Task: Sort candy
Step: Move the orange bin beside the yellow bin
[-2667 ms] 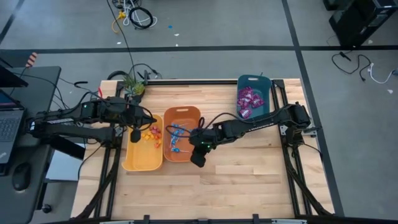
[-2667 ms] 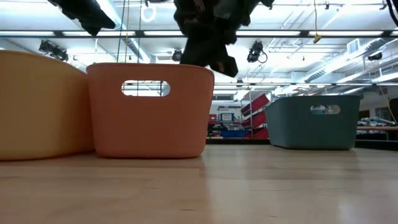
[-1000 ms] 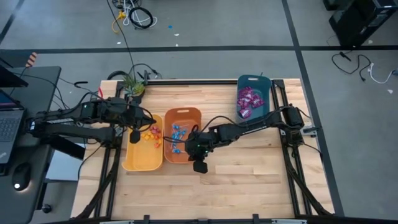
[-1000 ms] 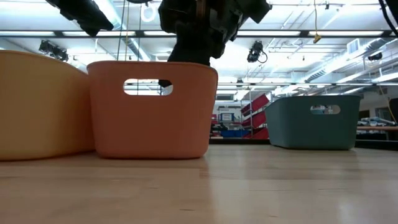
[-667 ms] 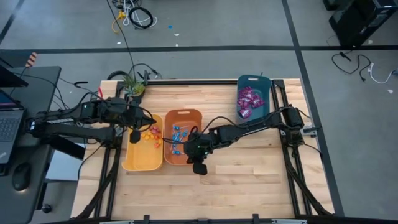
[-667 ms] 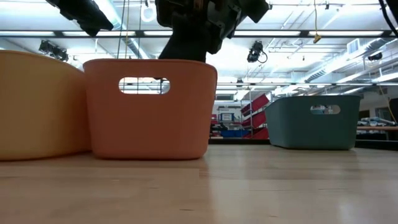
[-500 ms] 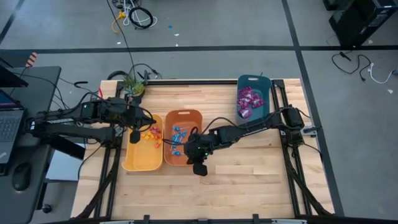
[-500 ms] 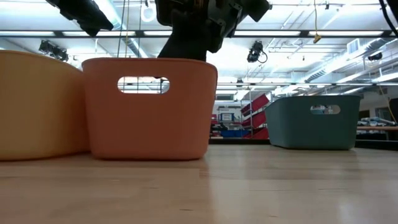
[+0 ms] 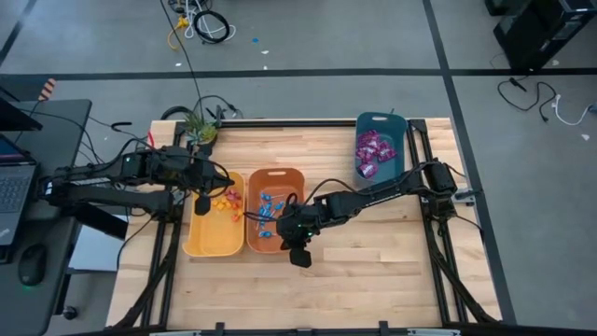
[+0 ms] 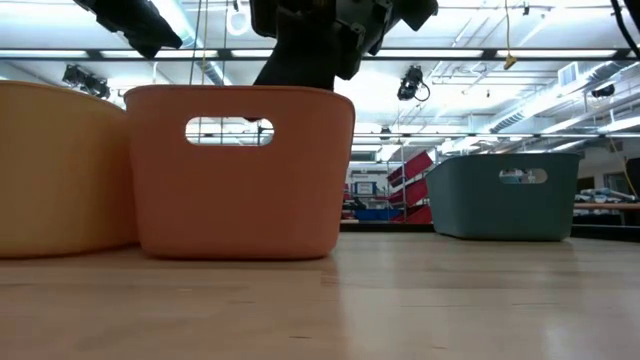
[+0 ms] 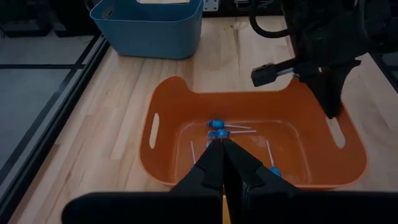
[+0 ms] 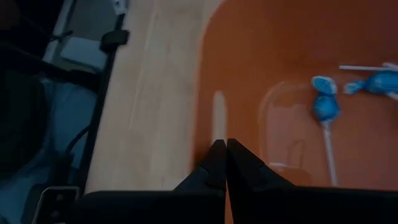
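Observation:
The orange bin point(image 9: 270, 187) stands flat on the wood table with blue lollipops point(image 12: 324, 106) on its floor. My right gripper point(image 9: 283, 240) is shut and reaches down inside the bin at its near end. The yellow bin point(image 9: 213, 241) beside it holds small orange and red pieces point(image 9: 224, 201). My left gripper point(image 9: 201, 203) hangs shut over that bin and touches nothing. At the far right, the teal bin point(image 9: 378, 126) holds purple packets point(image 9: 373, 149). My right gripper presses its shut fingertips point(image 12: 222, 149) against the inner face of the orange bin's near end wall, right beside the handle slot point(image 12: 219, 115). The fingers slant down into the bin from above and from the table's right. The bin stays upright, its bottom on the table.
A small plant point(image 9: 198, 126) stands at the table's far left corner. Black frame rails run along both table sides. Bare wood point(image 9: 373, 252) lies near and right of the orange bin. A laptop sits on a desk left of the table.
My right gripper has crept toward the table's near edge, staying shut. The orange bin has slid with it along the table a little toward the near edge, staying upright. In the low view it now stands larger.

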